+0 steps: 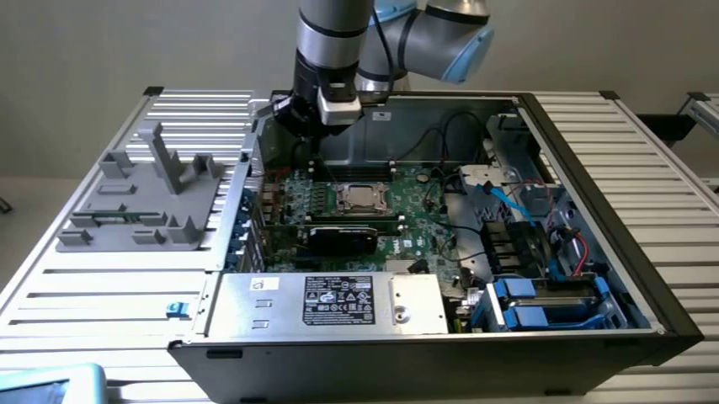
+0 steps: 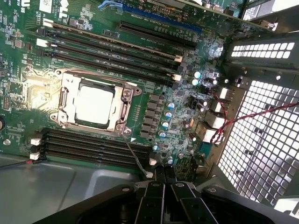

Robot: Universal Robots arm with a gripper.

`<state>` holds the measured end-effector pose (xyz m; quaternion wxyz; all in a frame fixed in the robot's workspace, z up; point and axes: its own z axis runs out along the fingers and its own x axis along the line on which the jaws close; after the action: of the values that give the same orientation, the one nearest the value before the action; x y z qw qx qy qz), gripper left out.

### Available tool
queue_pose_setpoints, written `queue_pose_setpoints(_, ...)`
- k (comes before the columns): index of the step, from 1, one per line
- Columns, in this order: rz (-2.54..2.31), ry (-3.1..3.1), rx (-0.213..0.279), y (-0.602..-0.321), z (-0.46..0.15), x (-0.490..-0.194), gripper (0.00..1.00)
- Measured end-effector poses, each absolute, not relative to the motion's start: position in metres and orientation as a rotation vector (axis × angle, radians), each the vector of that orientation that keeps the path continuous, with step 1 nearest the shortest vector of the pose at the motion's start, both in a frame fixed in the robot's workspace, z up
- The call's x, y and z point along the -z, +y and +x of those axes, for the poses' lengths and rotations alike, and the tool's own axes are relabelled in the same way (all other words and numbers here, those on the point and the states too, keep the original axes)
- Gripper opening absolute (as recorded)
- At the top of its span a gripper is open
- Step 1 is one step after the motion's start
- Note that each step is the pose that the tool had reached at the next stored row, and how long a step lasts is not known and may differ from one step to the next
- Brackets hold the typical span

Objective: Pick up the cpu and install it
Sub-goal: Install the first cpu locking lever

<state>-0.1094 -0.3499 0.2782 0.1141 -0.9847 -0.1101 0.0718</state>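
1. The claw (image 2: 164, 171) has its 2 fingers (image 2: 159, 177) pressed together, with nothing pinched between them.
2. The cpu (image 2: 95, 105) lies flat inside the socket frame (image 2: 64, 100) on the motherboard (image 2: 154, 70), its pale metal top facing up. In the exterior view the cpu (image 1: 362, 196) sits near the middle of the board, inside the open computer case (image 1: 612, 172).
3. The claw is clear of the cpu. In the wrist view its tips hang over the board's edge, beside the near bank of memory slots (image 2: 88, 148) and close to the perforated case wall (image 2: 261, 144).
4. The arm (image 1: 335, 38) reaches down into the rear of the case on the exterior view's left.
5. A grey fixture (image 1: 146, 198) with upright posts stands on the slatted desk (image 1: 107, 290), just beside the case on the exterior view's left.
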Motion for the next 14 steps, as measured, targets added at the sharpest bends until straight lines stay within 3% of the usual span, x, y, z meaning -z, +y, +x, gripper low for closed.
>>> queue_pose_setpoints(14,-2.877,-0.304,-0.212,-0.350,-0.114,-0.259,0.12)
